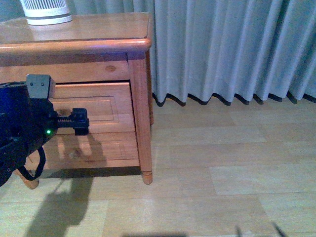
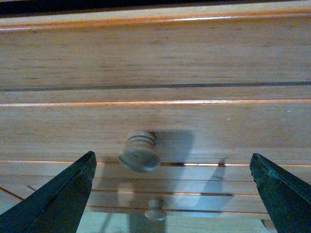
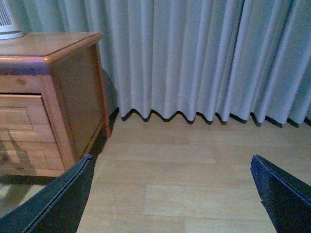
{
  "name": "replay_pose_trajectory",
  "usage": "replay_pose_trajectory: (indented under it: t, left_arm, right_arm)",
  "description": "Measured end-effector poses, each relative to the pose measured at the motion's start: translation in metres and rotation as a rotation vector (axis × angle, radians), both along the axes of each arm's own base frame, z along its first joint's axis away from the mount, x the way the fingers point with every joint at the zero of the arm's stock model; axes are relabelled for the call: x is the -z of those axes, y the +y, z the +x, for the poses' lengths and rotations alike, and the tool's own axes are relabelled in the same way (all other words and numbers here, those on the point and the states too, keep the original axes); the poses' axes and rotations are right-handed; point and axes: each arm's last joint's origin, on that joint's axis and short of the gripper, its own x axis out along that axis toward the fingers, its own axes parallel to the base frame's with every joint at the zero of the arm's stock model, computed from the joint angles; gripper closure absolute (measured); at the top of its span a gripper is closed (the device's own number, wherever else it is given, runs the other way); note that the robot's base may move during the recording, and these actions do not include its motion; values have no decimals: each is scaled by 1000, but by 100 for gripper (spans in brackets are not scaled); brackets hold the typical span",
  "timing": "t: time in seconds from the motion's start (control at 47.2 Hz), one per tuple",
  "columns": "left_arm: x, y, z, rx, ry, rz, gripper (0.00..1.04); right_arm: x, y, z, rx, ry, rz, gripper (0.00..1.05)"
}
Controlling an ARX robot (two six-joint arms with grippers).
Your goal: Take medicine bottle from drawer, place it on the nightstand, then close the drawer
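At 9 o'clock in the front view, the left gripper, jaws spread and empty, faces the drawer; it should centre on the knob, clamp squarely and pull straight, the medicine bottle unseen, presumably inside.

Grey-blue curtain hanging in pleats, wavy hem just above pale plank floor. White ribbed device standing far left in front view, only base showing.
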Motion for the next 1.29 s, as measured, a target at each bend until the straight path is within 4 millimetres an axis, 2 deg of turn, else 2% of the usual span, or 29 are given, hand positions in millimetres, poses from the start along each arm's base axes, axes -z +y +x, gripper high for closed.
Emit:
replay_pose_trajectory:
  t: [0.212, 0.318, 0.36, 0.509, 0.721, 0.848, 1.123, 1.187, 1.293]
  left_arm:
    - [0, 5, 8, -6, -6, 2, 7]
    - [3, 6, 9, -3, 1, 0, 12]
    - [4, 6, 10, -2, 3, -1, 16]
    - [9, 8, 11, -9, 13, -5, 48]
    - [10, 13, 11, -26, 11, -8, 76]
    - [9, 13, 11, -31, 8, -13, 80]
    - [10, 15, 8, -33, 4, -15, 81]
    - [9, 15, 2, -25, 7, -19, 81]
    - [9, 16, -19, -4, 29, -5, 81]
  right_arm:
    - [0, 0, 0, 0, 0, 0, 7]
    - [0, 0, 0, 0, 0, 0, 7]
    - [0, 0, 0, 0, 0, 0, 7]
    - [0, 0, 0, 0, 0, 0, 7]
    - [0, 0, 0, 0, 0, 0, 7]
    - [0, 0, 0, 0, 0, 0, 7]
    - [0, 0, 0, 0, 0, 0, 7]
    - [0, 0, 0, 0, 0, 0, 7]
    - [0, 0, 0, 0, 0, 0, 7]
